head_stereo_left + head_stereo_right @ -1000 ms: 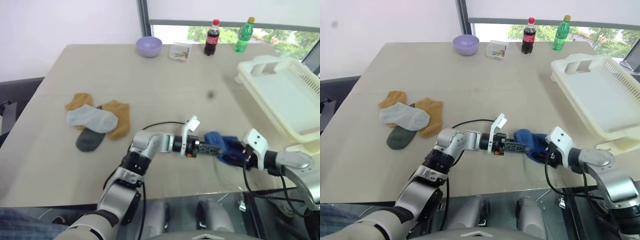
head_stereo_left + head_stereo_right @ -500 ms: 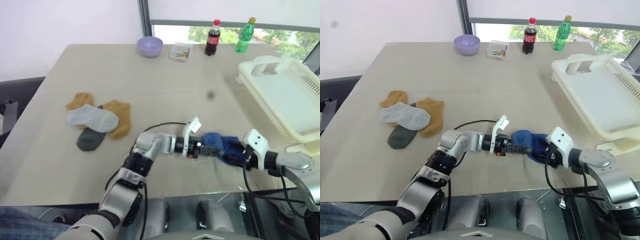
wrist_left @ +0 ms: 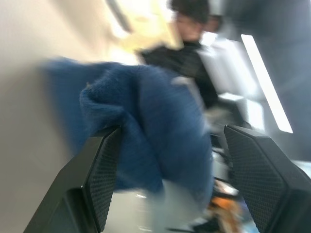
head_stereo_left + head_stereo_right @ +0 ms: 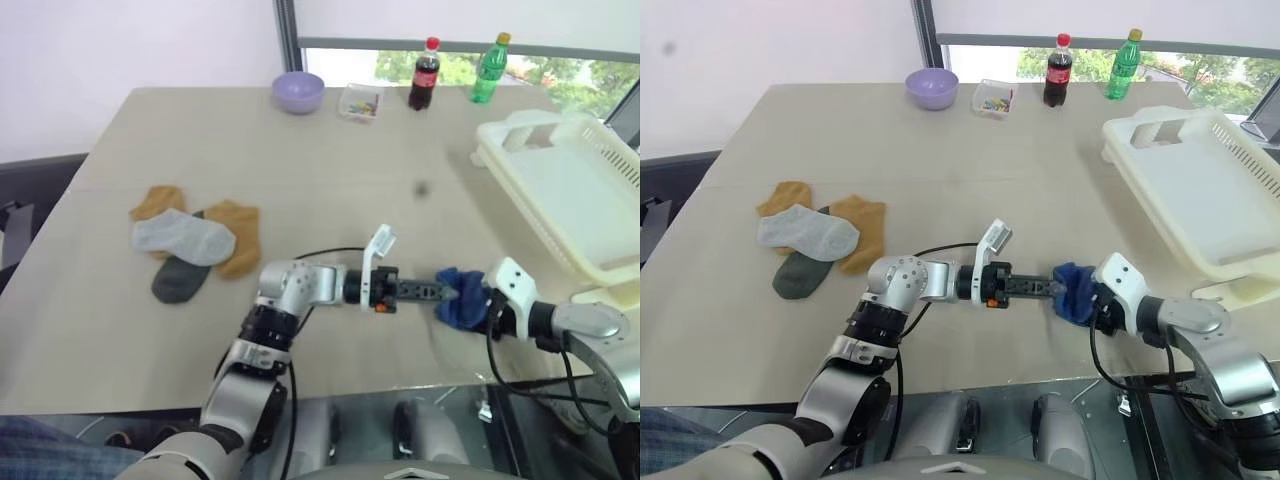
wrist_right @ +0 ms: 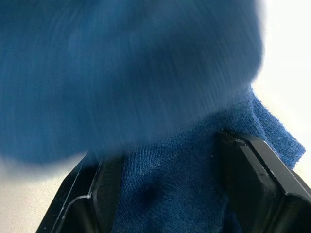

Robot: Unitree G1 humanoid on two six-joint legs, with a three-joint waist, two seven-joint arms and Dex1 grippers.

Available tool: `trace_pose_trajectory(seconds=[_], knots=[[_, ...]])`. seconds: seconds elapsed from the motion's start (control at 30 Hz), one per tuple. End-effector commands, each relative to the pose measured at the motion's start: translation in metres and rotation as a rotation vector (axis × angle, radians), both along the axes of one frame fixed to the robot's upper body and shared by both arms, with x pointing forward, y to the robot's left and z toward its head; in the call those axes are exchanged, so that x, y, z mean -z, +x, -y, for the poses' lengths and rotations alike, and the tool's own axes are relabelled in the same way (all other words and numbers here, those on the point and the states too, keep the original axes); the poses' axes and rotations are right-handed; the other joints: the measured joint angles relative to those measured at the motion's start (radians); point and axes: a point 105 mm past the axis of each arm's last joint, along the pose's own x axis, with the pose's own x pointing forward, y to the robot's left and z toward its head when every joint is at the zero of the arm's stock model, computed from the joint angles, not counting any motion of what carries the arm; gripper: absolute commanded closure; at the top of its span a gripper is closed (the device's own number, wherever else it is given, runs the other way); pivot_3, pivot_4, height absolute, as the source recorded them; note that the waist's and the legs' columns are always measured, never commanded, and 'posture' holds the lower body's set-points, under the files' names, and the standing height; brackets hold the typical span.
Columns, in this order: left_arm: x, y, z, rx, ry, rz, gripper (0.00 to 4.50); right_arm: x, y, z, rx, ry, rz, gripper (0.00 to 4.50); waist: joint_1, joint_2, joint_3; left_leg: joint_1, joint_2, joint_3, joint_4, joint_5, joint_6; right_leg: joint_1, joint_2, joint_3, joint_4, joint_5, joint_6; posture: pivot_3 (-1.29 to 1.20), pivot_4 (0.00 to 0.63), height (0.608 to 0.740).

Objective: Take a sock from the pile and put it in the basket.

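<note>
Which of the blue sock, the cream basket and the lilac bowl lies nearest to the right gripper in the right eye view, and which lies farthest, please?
1. The blue sock, right at the right gripper, between the two arms.
2. The cream basket, on the table's right side, beyond the gripper.
3. The lilac bowl, at the table's far edge, towards the left.

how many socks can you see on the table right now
5. Two mustard-orange socks, a light grey sock and a dark grey-green sock form the pile at the table's left. One blue sock hangs between the end effectors. More may be hidden underneath.
</note>
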Motion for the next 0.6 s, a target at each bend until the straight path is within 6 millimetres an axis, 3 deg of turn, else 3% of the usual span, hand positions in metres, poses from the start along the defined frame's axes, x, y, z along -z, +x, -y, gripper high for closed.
trace_pose_trajectory(seconds=[0.03, 0.3, 0.6], knots=[[-0.009, -0.009, 0.004, 0.041, -0.041, 0.019, 0.87, -0.011, 0.003, 0.001, 0.027, 0.034, 0.011, 1.40, 0.001, 0.000, 0.001, 0.000, 0.000, 0.000, 0.000, 0.000, 0.000, 0.000, 0.000, 0.000, 0.000, 0.000, 0.000, 0.00, 0.150, 0.737], [-0.001, 0.008, 0.015, -0.066, -0.015, 0.027, 0.87, -0.021, -0.001, -0.004, 0.000, 0.007, 0.027, 1.40, 0.002, 0.003, 0.003, -0.003, 0.000, 0.000, 0.000, 0.000, 0.000, -0.003, 0.000, 0.000, 0.000, 0.000, 0.000, 0.00, 0.150, 0.737], [-0.017, 0.002, 0.027, -0.030, -0.146, 0.066, 0.87, -0.021, -0.005, -0.001, 0.008, -0.009, 0.016, 1.40, 0.004, 0.004, 0.004, -0.007, -0.001, 0.000, 0.000, 0.000, 0.000, -0.006, 0.000, 0.000, 0.000, 0.000, -0.001, 0.00, 0.150, 0.737]])
